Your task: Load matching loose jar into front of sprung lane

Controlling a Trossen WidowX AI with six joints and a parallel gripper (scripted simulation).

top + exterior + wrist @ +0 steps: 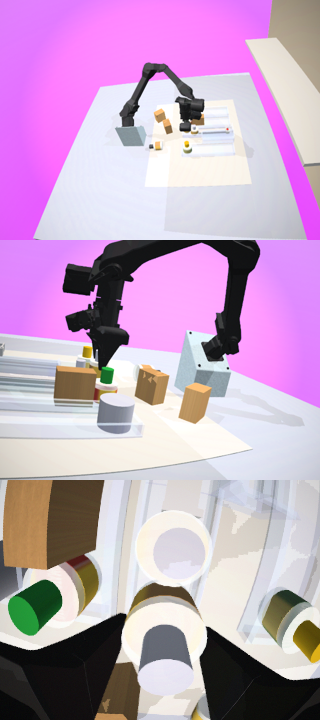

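Note:
My gripper (185,128) (99,362) (163,627) points down at the front end of the sprung lane (195,135), shut on an upright jar (94,365) (164,615) with a grey cap and brown band. The matching jar (194,130) (146,547), with a pale grey cap, stands in the lane directly behind it; in the wrist view the two appear to touch. A small red mark (227,128) shows at the lane's rear. The pusher plate and front stop are hidden, and I cannot tell whether the held jar's base is on the lane floor.
A green-capped jar (106,375) (35,607) and a wooden block (74,383) (75,520) stand to one side, a yellow-capped jar (187,147) (284,614) to the other. A black-capped jar (158,145) lies on its side. Two wooden blocks (160,115) (167,126) and a grey cylinder (115,415) stand nearby.

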